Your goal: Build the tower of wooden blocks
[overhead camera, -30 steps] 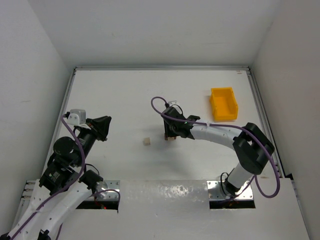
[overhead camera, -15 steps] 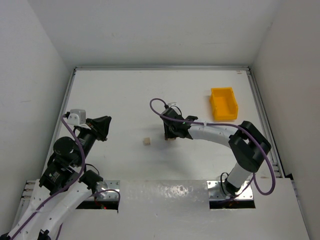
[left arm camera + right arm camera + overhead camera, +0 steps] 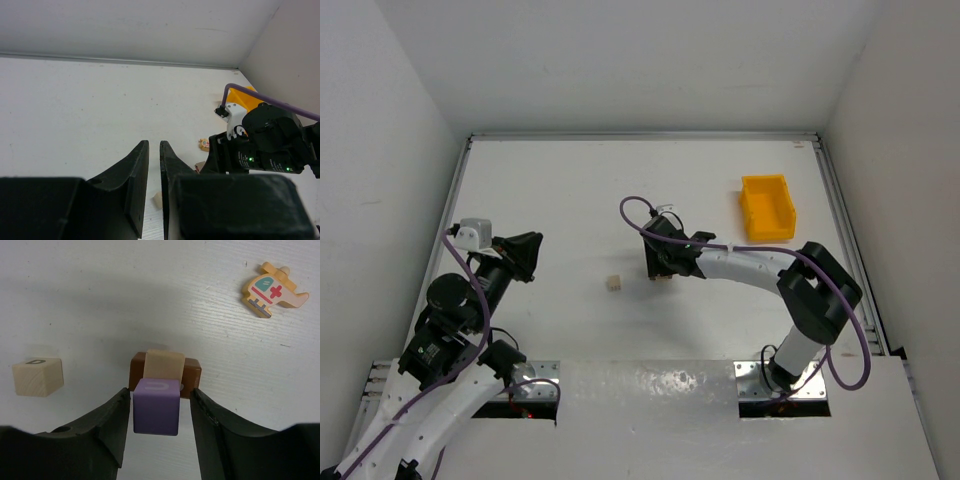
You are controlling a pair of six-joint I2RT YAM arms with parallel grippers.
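In the right wrist view a purple cube (image 3: 156,406) sits on a light tan cube (image 3: 163,365), which sits on a dark brown oblong block (image 3: 192,380). My right gripper (image 3: 160,391) is open around the purple cube, with a narrow gap on each side. From above, this gripper (image 3: 663,270) hides most of the stack. A loose tan cube marked D (image 3: 38,376) lies left of the stack and shows from above (image 3: 613,284). My left gripper (image 3: 154,143) is shut and empty, well left of the blocks (image 3: 530,257).
A small wooden helicopter toy (image 3: 272,289) lies beyond the stack to the right. A yellow plastic bin (image 3: 767,208) stands at the back right. White walls enclose the table (image 3: 560,190) on three sides.
The right wrist has shifted slightly left over the stack. The left arm and the loose cube have not moved.
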